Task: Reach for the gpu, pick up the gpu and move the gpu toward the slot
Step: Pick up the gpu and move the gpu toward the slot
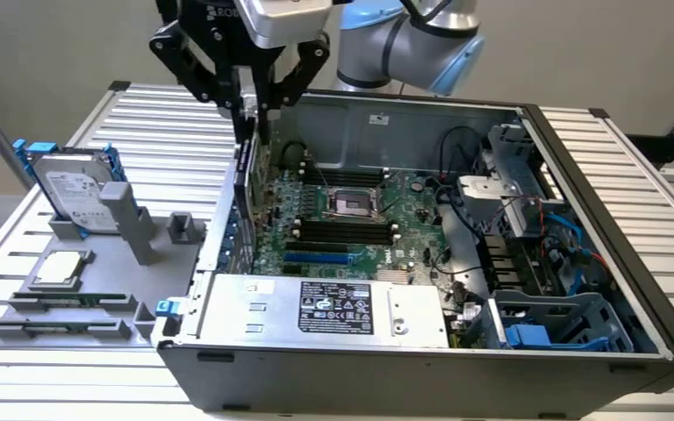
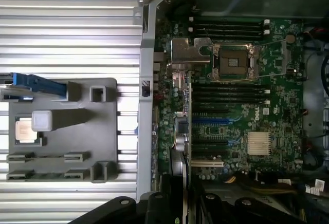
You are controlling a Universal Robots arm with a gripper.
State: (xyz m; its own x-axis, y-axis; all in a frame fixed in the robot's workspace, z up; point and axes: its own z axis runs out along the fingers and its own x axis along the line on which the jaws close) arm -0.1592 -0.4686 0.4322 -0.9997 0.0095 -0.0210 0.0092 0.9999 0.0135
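GPU card (image 1: 247, 171) hangs on edge in our gripper (image 1: 252, 105), upper left of the exterior frame, over the motherboard's (image 1: 349, 219) left side inside the open computer case (image 1: 431, 360). Our fingers are closed on its top edge. We judge it light, stiff and fragile, best held by the bare board edges. The hard drive (image 1: 74, 189) stands on the gray fixture tray (image 1: 80, 324).

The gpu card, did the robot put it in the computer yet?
Almost. Picking up looks done: the tool holds the gpu on edge, already inside the open computer case, over the motherboard near the case's wall. I can't tell whether it has reached the slot.
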